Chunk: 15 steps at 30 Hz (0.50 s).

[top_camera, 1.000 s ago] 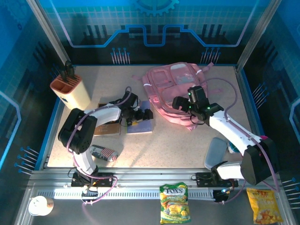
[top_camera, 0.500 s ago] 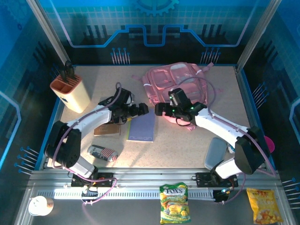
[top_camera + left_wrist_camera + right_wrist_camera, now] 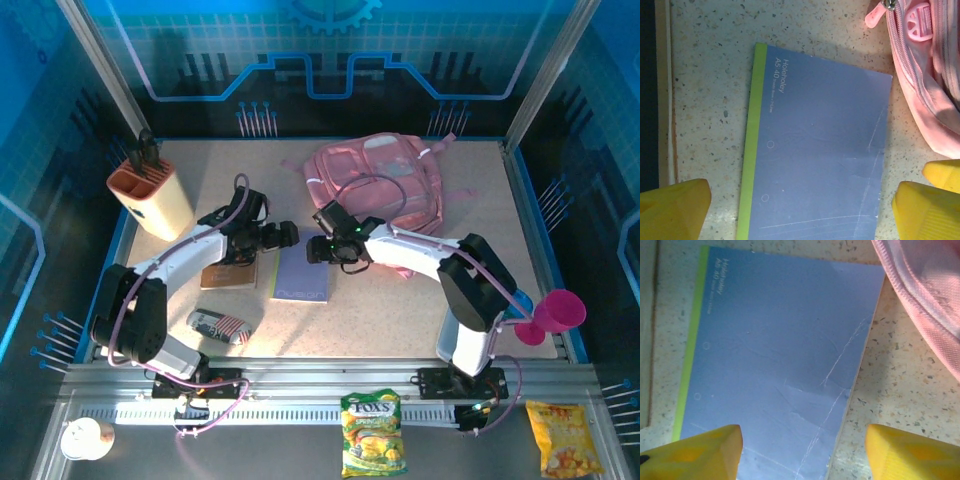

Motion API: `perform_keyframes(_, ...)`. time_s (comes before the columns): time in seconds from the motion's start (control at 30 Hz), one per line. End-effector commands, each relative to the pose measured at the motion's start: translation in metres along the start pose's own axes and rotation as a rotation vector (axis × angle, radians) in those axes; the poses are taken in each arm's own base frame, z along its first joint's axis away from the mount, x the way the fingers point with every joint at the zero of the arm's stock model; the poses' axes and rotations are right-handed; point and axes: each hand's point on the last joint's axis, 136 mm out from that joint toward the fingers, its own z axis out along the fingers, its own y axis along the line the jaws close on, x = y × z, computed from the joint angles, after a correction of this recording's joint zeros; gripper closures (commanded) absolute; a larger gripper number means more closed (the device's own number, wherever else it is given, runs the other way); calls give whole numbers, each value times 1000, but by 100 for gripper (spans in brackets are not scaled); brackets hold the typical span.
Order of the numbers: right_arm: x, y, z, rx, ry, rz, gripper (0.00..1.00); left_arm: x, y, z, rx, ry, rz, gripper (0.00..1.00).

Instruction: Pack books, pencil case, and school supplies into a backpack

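Observation:
A blue-purple book (image 3: 303, 276) with a green spine lies flat on the table, just left of the pink backpack (image 3: 380, 188). My left gripper (image 3: 287, 236) hovers open above the book's far left corner. My right gripper (image 3: 318, 250) is open over its far right edge. In the left wrist view the book (image 3: 815, 150) lies between the yellow fingers of my left gripper (image 3: 800, 212), with the backpack (image 3: 927, 75) at the right. In the right wrist view my right gripper (image 3: 802, 455) straddles the edge of the book (image 3: 775, 350). A dark brown book (image 3: 228, 276) and the striped pencil case (image 3: 219, 325) lie further left.
A beige holder with an orange top (image 3: 150, 198) stands at the back left. A pink cup (image 3: 560, 312) sits by the right arm. Snack bags (image 3: 372, 432) and a white cup (image 3: 80, 438) lie on the front rail. Blue walls surround the table.
My right gripper swung left from the backpack to the blue book and narrowed its jaws. My left gripper drew back up and left, uncovering the book.

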Motion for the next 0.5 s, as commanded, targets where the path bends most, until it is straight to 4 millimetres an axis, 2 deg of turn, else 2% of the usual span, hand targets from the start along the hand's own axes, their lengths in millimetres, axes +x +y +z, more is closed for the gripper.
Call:
perform_keyframes(0.0, 9, -2, 9, 38, 57, 22, 43, 14, 11, 11, -8, 64, 8, 9)
perform_keyframes(0.3, 20, -15, 29, 109, 119, 30, 61, 27, 21, 33, -19, 145, -2, 29)
perform_keyframes(0.47, 25, -25, 35, 165, 136, 37, 64, 33, 31, 40, -61, 175, -10, 39)
